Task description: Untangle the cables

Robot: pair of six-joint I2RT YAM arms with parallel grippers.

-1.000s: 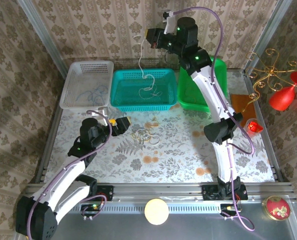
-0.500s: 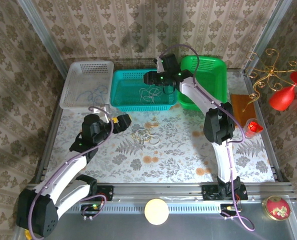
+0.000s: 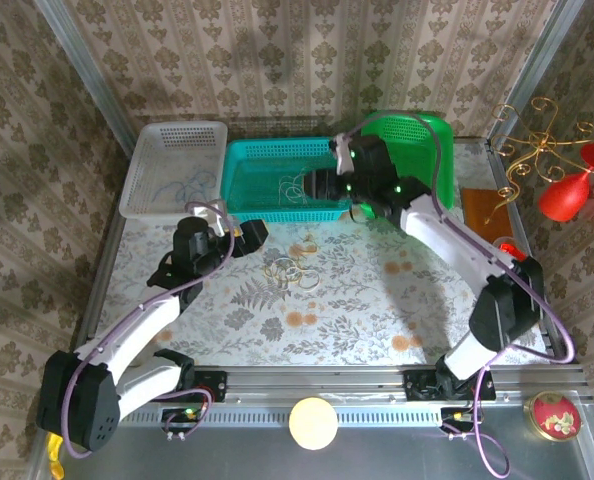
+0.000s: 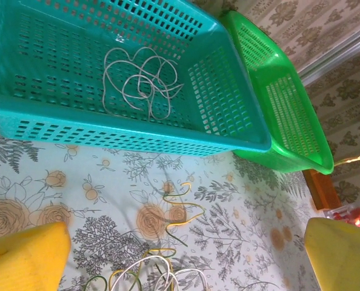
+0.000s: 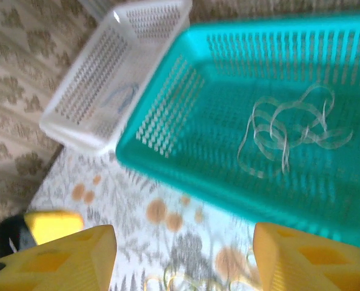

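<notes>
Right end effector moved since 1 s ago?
Yes. The right end effector came down from above the teal basket's far rim to low over its near right corner.

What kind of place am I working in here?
Probably a staged robot test cell, not a real room: wallpapered panels in a metal frame, a floral tablecloth, and a white basket, teal basket and green basket lined up.
</notes>
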